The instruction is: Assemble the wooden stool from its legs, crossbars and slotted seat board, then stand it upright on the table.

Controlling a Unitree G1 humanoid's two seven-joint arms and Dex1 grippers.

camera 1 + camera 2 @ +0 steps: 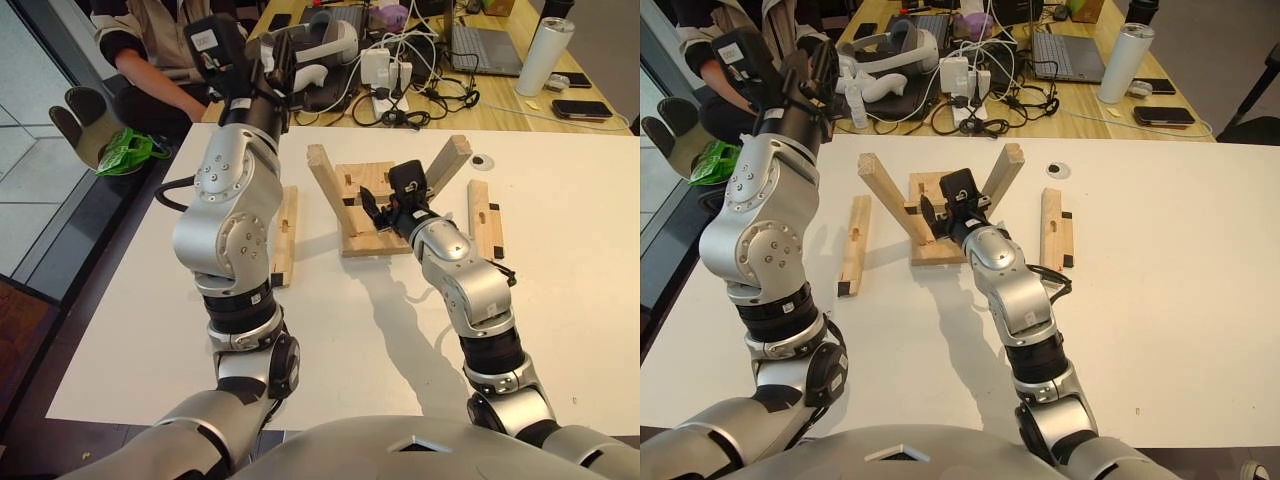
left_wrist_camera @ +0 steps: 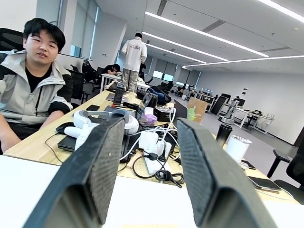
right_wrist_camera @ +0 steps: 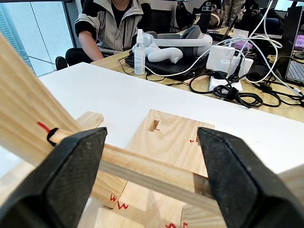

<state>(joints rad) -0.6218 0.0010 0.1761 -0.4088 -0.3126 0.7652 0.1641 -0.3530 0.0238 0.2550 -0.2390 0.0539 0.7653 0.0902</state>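
The slotted seat board [image 1: 362, 243] lies flat at the middle of the white table. Two legs rise from it in a V, one on the left [image 1: 325, 178] and one on the right [image 1: 449, 160], joined by a thin crossbar [image 3: 156, 173]. My right gripper [image 1: 385, 212] hovers low over the board between the legs. It is open, and its fingers [image 3: 71, 166] stand wide apart along the crossbar without clamping it. Another leg piece [image 1: 285, 236] lies loose to the left, and one more [image 1: 480, 218] to the right. My left gripper [image 1: 258, 58] is raised high at the back left, open and empty.
A small black round piece [image 1: 484, 160] lies near the table's far edge. Behind it a wooden desk holds cables [image 1: 400, 85], a headset [image 1: 320, 40], a laptop and a white tumbler [image 1: 543, 55]. A person sits at the back left. White tabletop stretches right and front.
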